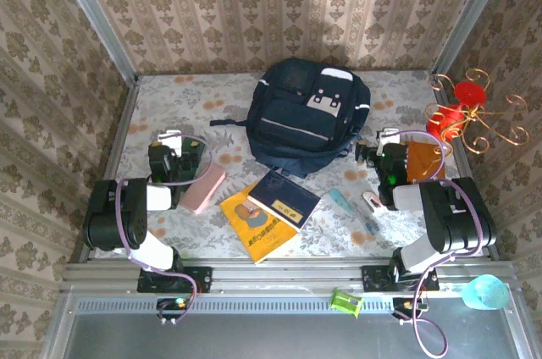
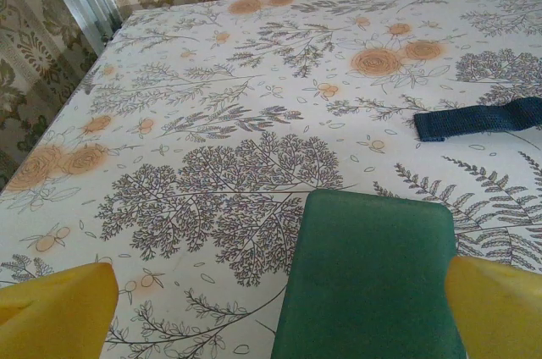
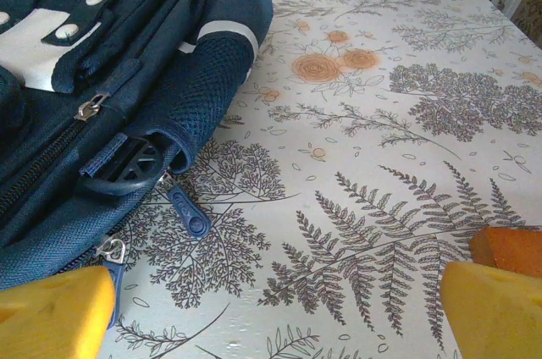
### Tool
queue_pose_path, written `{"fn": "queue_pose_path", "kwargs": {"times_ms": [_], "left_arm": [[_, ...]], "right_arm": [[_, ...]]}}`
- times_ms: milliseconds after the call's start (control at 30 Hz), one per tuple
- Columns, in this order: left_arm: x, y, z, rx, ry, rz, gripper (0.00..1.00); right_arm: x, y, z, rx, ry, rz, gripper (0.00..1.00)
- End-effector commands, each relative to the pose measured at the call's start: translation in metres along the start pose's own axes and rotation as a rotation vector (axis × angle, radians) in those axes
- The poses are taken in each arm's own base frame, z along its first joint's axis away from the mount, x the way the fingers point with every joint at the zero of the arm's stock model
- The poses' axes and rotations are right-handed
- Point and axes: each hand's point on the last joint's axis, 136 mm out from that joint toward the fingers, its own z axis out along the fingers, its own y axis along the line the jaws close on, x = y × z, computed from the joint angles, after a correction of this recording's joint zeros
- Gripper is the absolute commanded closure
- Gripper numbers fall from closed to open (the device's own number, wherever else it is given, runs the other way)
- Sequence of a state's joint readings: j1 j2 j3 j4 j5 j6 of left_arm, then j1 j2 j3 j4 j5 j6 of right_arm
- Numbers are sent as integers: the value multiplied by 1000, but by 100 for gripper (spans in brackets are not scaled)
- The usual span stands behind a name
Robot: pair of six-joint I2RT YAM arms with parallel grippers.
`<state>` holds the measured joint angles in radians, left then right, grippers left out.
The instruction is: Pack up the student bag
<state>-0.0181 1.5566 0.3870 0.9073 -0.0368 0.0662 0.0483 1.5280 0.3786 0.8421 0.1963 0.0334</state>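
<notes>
We see the large dark navy fabric backpack (image 1: 309, 118) lying at the far centre of the floral-cloth table (image 1: 169, 96). Its mesh side pocket (image 3: 199, 92) sits just left of our right gripper (image 3: 273, 312), whose yellow fingers (image 3: 495, 312) stand wide apart, holding nothing. Our left gripper (image 2: 278, 312), towards the table's left edge, is equally spread. A flat green block (image 2: 368, 278) lies between its fingers, well clear of the left one.

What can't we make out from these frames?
- Top view: student bag zips are too small to tell open or shut; the right wrist view cuts it off at the left.
- Top view: yellow book and navy book covers are too small to read.
- Right wrist view: orange object is cut by the right edge.
- Left wrist view: green slab is cut by the bottom edge.
</notes>
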Motion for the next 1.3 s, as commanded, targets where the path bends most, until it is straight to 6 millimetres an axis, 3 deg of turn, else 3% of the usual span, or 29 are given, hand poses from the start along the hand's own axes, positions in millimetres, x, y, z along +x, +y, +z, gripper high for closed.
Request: {"fn": "queue_pose_path", "kwargs": {"times_ms": [0, 933, 1033, 1133, 1233, 1267], "left_arm": [[-5, -2, 1, 14, -10, -9, 0], [-6, -1, 0, 4, -16, -8, 0], [-17, 8, -9, -44, -25, -21, 0], [-40, 18, -26, -109, -22, -26, 0], [-59, 30, -41, -163, 8, -211, 0], [-64, 20, -43, -100, 37, -283, 0]], "right_arm": [[-16, 1, 3, -9, -43, 23, 0], [-16, 1, 2, -7, -50, 22, 0], [-33, 10, -13, -10, -86, -31, 0], [-61, 14, -37, 21, -102, -54, 0], [-77, 6, -49, 38, -24, 165, 0], [-78, 13, -50, 4, 32, 208, 0]]}}
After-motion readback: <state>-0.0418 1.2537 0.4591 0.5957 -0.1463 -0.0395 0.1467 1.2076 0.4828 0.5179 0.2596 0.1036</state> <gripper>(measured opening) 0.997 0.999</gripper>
